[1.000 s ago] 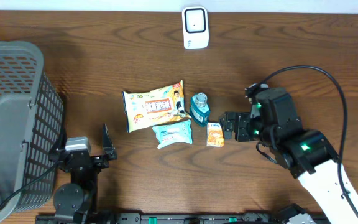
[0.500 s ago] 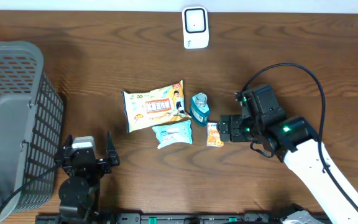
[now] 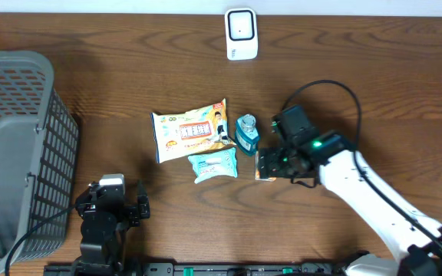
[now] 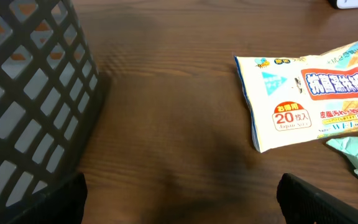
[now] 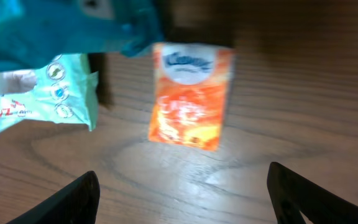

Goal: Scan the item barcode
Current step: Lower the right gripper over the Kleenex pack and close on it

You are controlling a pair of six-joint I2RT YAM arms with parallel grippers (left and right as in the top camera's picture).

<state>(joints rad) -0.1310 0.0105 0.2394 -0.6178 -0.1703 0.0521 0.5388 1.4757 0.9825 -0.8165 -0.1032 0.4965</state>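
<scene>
A small orange tissue pack (image 5: 191, 96) lies flat on the wooden table, just ahead of my right gripper (image 5: 182, 199), which is open with nothing between its fingers. In the overhead view the right gripper (image 3: 261, 163) hangs over the orange pack (image 3: 262, 175) and hides most of it. Beside it are a teal bottle (image 3: 246, 133), a pale green pack (image 3: 213, 164) and a large yellow-white wipes pack (image 3: 192, 134). The white scanner (image 3: 241, 34) stands at the far edge. My left gripper (image 3: 116, 205) is open and empty near the front edge, apart from all items.
A grey mesh basket (image 3: 14, 153) fills the left side, and its wall (image 4: 30, 93) is close on the left in the left wrist view. The wipes pack (image 4: 316, 99) lies ahead to the right of the left gripper (image 4: 182, 202).
My right arm has moved left until its gripper is over the orange tissue pack, and its jaws have narrowed a little. The left gripper has drawn back slightly toward the front edge.
</scene>
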